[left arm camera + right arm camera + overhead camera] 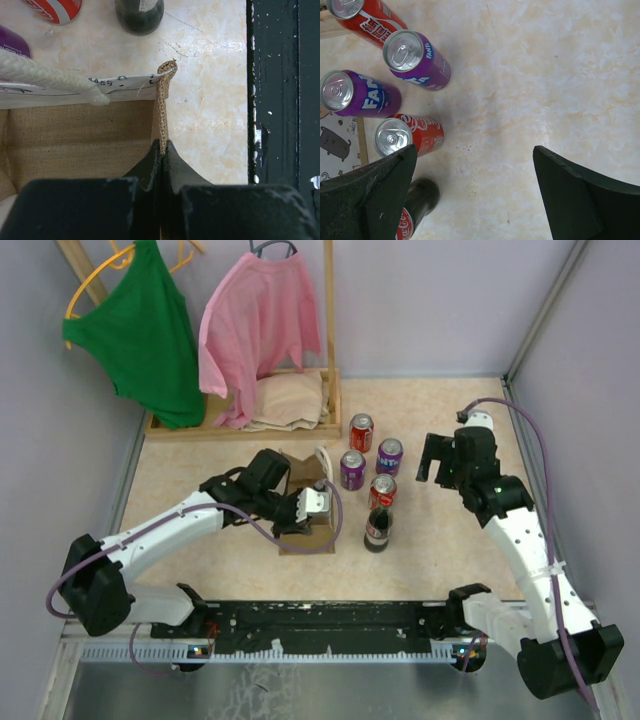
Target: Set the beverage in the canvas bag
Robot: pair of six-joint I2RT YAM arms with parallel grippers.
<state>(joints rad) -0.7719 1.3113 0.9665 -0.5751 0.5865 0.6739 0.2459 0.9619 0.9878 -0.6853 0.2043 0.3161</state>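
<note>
Four cans (352, 470) and a bottle (378, 527) stand upright just left of my right end effector (475, 200), spread wide, the nearer one; my left end effector (164, 150) pinches the bag (75, 135) wall beside them.

walls (450, 300): pale grey | tabletop (440, 550): beige marbled | back: wooden rack (329, 340), green top (145, 335), pink shirt (255, 330), folded cloth (290, 400)
</note>
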